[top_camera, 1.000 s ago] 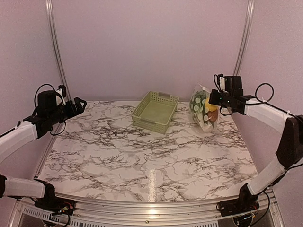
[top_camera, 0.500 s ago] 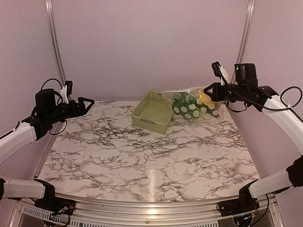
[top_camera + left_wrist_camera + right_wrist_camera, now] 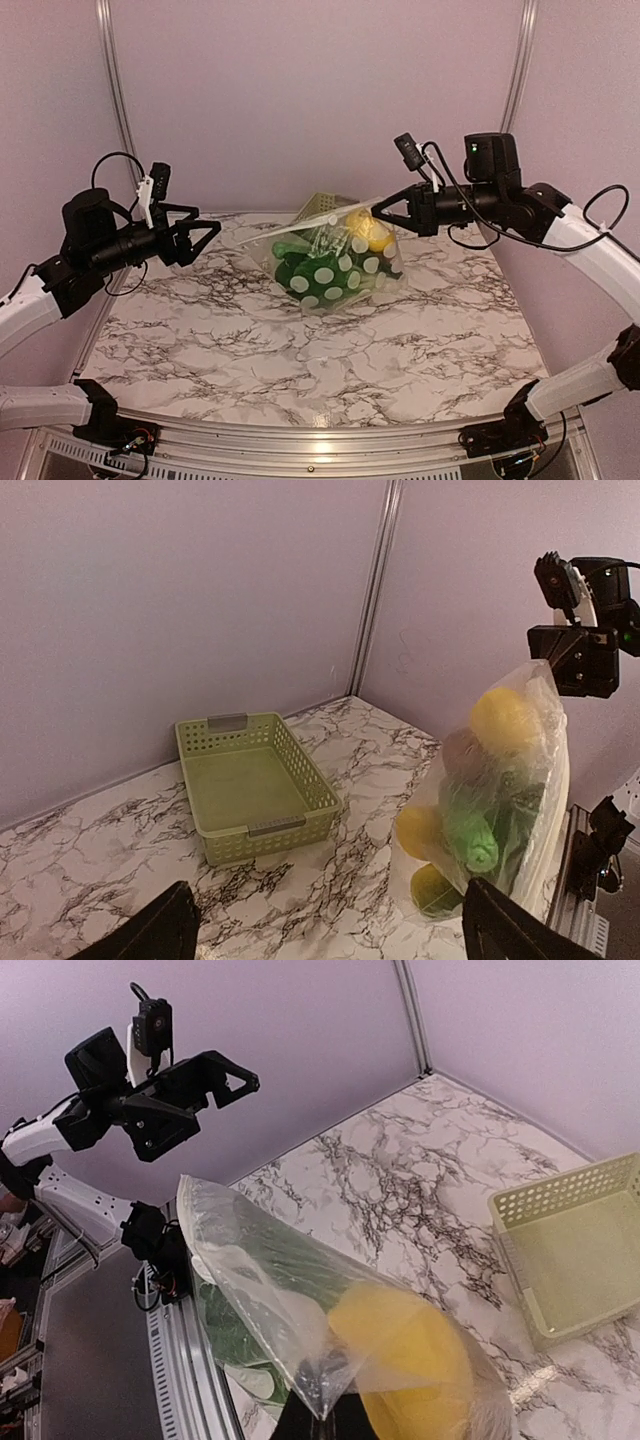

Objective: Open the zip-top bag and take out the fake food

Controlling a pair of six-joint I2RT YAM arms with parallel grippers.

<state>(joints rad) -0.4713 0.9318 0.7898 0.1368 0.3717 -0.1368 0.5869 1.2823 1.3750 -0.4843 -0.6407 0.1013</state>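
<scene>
My right claw [image 3: 382, 217] is closed on a corner of the zip-top bag [image 3: 330, 262]. The bag, with the fake food [image 3: 318, 278] inside, has swung from the right to the frame centre and partly hides the basket [image 3: 322, 203]. My left claw [image 3: 207, 243] is wide open and empty.

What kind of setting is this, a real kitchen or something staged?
Probably a staged robot test booth: plain lilac wall panels in aluminium framing, a marble-print tabletop, and only props, a pale green basket and a zip-top bag of plastic food held by the right claw.
</scene>
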